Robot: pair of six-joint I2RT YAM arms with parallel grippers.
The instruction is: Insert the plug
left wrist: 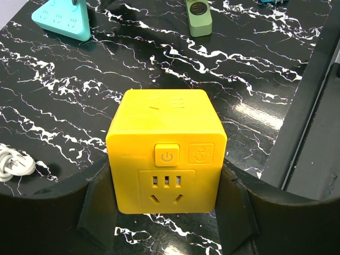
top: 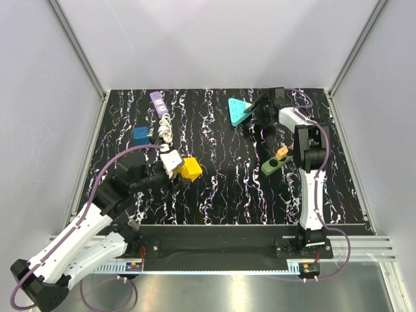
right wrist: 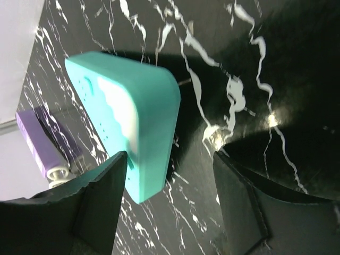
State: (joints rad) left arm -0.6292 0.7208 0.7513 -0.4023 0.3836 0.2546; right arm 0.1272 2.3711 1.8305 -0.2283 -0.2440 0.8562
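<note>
The yellow cube socket [left wrist: 166,159] was clamped at its sides by the left gripper [left wrist: 167,196], the white plug [top: 170,159] lying on the table well below it. The right gripper [right wrist: 170,159], jaws parted by the teal triangular strip [right wrist: 133,127], was best sent for the plug, the cube held level.

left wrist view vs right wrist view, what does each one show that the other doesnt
Only the left wrist view: the yellow cube socket held in the left hand, a green power strip and a white plug. Only the right wrist view: the open right hand and a purple strip. Both: the teal triangular socket and the black marbled table.
</note>
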